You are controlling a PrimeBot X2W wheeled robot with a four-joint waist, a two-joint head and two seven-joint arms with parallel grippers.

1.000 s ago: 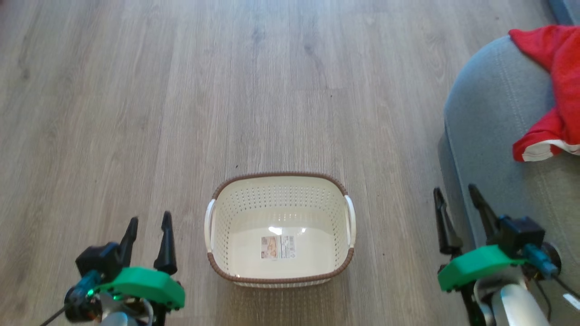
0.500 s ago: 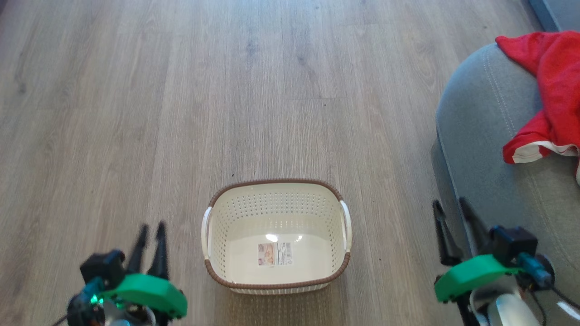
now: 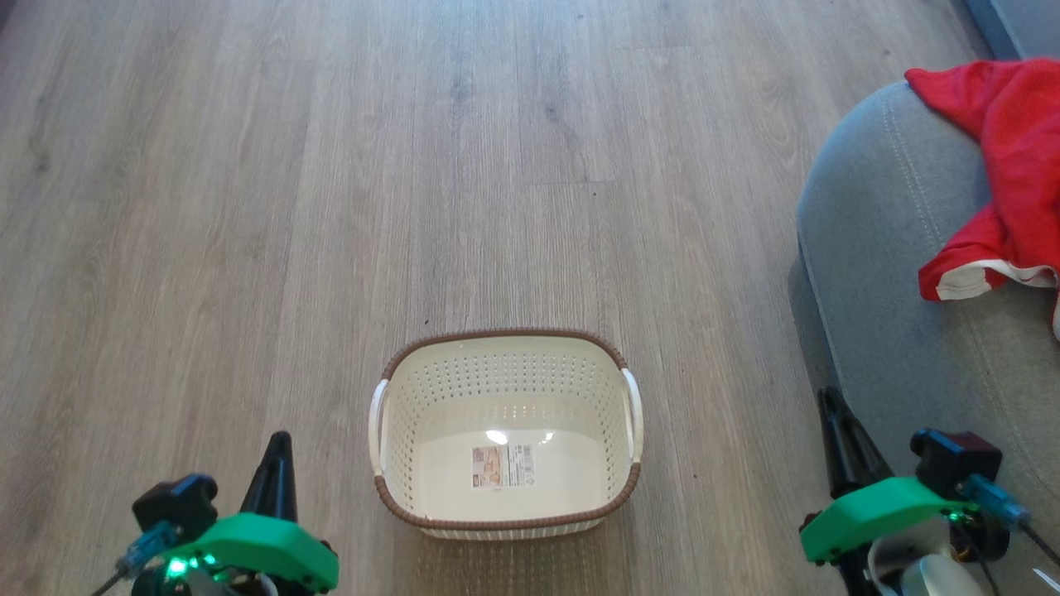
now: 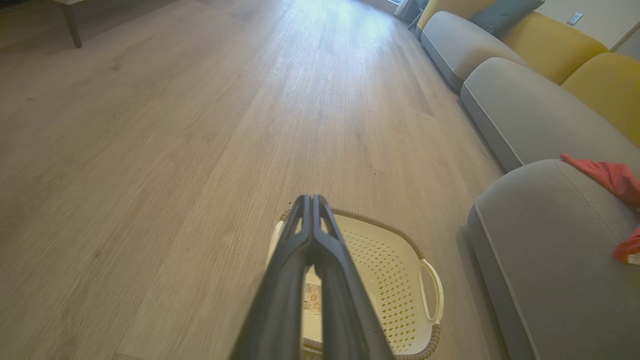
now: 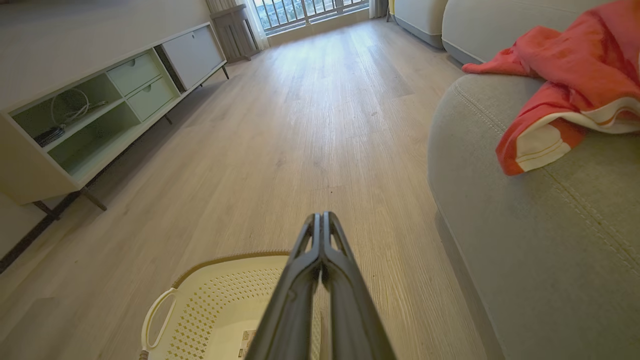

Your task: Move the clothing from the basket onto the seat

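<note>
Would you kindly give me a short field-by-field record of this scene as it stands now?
basket: on the wood floor, empty but for a sticker
clothing: red with white trim, lying on the seat
seat: grey cushion, on the robot's right of the basket
left gripper: shut, holding nothing
right gripper: shut, holding nothing
task state: appears done

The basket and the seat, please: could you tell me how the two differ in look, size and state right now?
The basket is cream plastic with perforated walls and a brown rim; the seat is grey fabric with stitched seams. The basket is far smaller than the seat. The basket holds nothing but a sticker, while the seat bears the red clothing. Both have rounded corners.
</note>
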